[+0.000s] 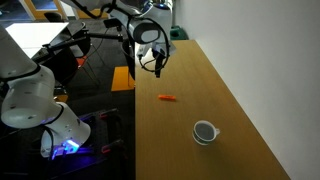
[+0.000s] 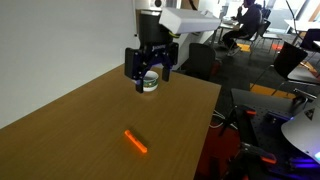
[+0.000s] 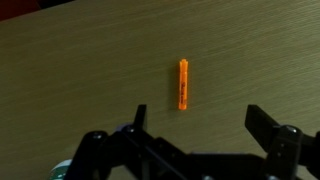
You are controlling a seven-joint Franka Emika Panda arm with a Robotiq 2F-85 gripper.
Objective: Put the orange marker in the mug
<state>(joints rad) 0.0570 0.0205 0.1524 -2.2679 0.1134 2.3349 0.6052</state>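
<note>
The orange marker lies flat on the wooden table, and shows in the other exterior view and the wrist view. The white mug with a dark inside stands upright on the table, apart from the marker. A white round thing shows behind the fingers; it looks like the mug. My gripper hovers above the table, open and empty. In the wrist view the fingers are spread wide, with the marker just beyond them.
The table's long edge drops off toward the robot base and cables. Office chairs and desks stand beyond the table. The bare table top stretches round the marker.
</note>
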